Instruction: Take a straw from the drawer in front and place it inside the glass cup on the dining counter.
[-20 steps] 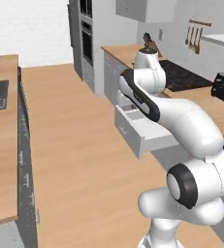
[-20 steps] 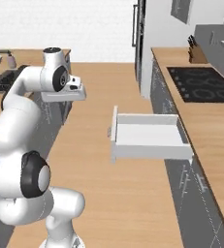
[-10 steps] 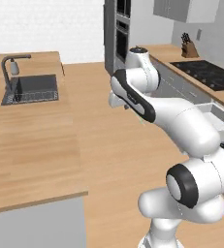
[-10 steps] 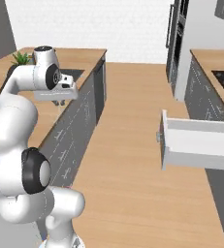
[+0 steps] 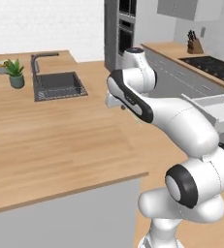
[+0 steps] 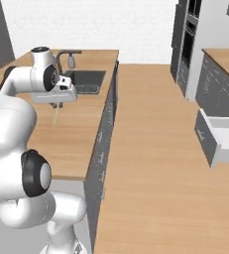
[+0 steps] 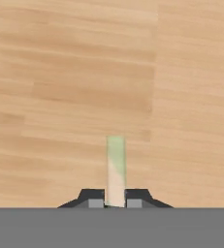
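Sticking out sideways from the gripper (image 7: 115,204), the straw (image 7: 116,169) is pinched tight between both fingertips, over bare wood of the dining counter (image 5: 60,140). That spot sits just inside the counter's edge on the aisle side. Sink (image 5: 57,85) and potted plant (image 5: 15,73) are side by side, further along. Across the aisle, the drawer (image 6: 224,140) stands pulled out.
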Controlling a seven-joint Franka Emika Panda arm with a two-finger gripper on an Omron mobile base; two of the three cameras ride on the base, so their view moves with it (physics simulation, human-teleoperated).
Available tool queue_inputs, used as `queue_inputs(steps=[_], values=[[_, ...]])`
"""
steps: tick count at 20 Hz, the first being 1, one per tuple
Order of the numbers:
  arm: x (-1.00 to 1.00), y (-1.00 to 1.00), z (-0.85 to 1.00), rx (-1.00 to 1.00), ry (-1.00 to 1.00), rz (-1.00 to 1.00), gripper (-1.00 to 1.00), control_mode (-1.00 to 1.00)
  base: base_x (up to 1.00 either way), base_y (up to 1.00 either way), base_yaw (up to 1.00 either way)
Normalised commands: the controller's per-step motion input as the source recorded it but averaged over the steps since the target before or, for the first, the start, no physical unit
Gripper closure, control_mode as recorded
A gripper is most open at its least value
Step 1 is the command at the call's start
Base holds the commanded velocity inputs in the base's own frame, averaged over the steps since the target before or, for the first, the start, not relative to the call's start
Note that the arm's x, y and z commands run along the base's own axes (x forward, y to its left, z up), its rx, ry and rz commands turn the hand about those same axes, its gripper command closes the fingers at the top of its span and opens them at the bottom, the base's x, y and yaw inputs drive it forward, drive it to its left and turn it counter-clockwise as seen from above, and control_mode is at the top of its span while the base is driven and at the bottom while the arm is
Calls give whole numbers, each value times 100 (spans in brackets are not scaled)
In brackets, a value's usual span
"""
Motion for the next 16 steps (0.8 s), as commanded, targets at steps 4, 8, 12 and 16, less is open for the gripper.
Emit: queue_inputs(steps=[4,8,12,16], values=[[0,0,0,0,0,0,100,100,-57,100,-25],[0,0,0,0,0,0,100,100,-39,100,-24],[0,0,0,0,0,0,100,100,-22,100,-28],[0,0,0,0,0,0,100,100,-13,100,-34]])
